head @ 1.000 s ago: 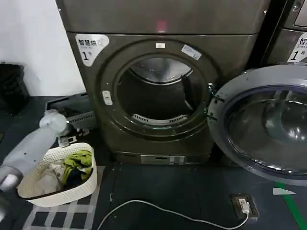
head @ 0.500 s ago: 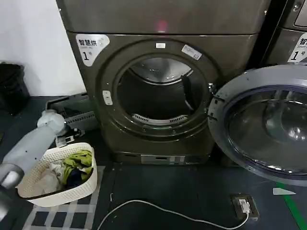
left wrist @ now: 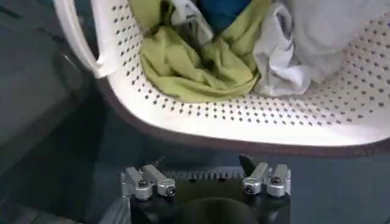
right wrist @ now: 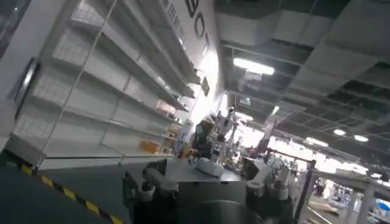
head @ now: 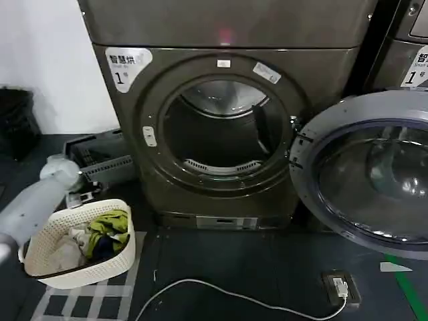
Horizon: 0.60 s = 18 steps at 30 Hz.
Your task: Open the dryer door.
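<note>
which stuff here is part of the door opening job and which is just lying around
Part of the job:
- the dryer
- the dryer door, swung wide open to the right
- left gripper, open, above the laundry basket's rim

Just lying about:
- white laundry basket of clothes
- white cable on the floor
- neighbouring machine

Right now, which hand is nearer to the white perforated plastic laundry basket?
The left hand: it hangs just beside the white perforated plastic laundry basket. The right hand points up at shelves and ceiling, away from it.
</note>
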Available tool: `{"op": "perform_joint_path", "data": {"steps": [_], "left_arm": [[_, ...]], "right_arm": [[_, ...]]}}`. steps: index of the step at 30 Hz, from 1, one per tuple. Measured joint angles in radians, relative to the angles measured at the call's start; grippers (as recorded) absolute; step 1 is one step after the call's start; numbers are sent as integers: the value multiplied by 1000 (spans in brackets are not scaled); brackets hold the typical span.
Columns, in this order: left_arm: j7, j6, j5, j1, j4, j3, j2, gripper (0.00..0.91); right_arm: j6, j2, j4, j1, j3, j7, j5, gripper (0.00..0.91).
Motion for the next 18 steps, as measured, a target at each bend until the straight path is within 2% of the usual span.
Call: {"op": "perform_joint_path", "data": {"steps": [8,18], "left_arm": [[-2,0,-44,80,-137,-12,131,907],[-2,0,-42,123,-185,-46,178,907]], "right_arm": [[21,1,0,7,-5,-13,21,907],[34,8,-1,2,-2,-26,27,907]]}}
